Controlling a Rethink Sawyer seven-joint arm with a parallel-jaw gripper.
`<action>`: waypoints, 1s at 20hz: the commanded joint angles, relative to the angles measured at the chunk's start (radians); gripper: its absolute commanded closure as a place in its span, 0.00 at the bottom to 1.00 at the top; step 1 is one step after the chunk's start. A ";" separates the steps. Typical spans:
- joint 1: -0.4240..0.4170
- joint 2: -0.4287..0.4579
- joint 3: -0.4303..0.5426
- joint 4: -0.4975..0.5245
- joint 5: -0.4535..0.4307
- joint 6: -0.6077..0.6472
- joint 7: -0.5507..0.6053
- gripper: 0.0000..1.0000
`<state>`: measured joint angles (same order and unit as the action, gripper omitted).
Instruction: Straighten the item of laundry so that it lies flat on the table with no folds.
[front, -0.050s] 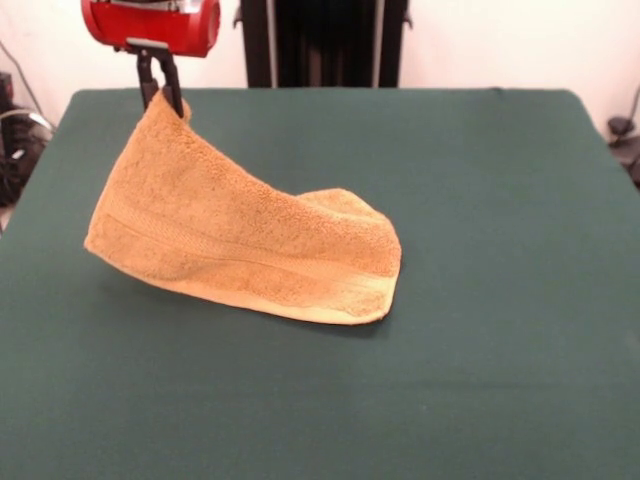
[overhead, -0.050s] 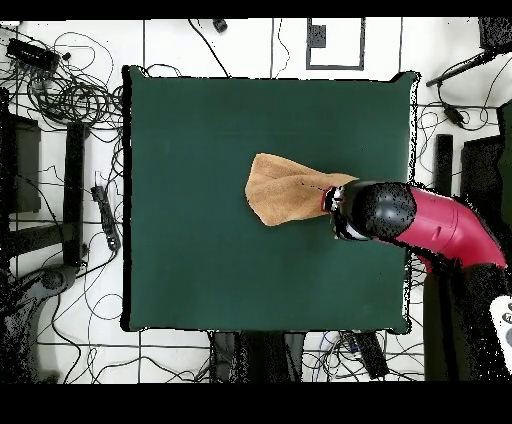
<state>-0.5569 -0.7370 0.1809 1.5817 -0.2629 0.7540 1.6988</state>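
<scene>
The front view looks from low across the large dark green cloth-covered table (front, -0.050s: 480, 330), angled slightly downward and close enough that the table's near edge is cut off. The overhead view looks straight down from high up, taking in the whole table (overhead, -0.050s: 200, 150) and the cable-strewn white floor (overhead, -0.050s: 60, 330) around it. Both views share the tabletop.

Even, bright, diffuse light; a soft shadow lies beneath the lifted golden-tan terry-cloth towel (front, -0.050s: 240, 245) on the dark green cloth-covered table (front, -0.050s: 480, 330); glare on the glossy red arm housing (front, -0.050s: 150, 22), upper left; focus slightly soft.
</scene>
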 joint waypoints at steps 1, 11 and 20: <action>0.002 0.033 0.069 0.099 -0.027 -0.021 -0.036 1.00; 0.002 0.034 0.069 0.096 -0.029 -0.021 -0.038 1.00; 0.002 0.036 0.072 0.094 -0.037 -0.020 -0.052 1.00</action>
<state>-0.5569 -0.7369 0.1810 1.5818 -0.2629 0.7540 1.6988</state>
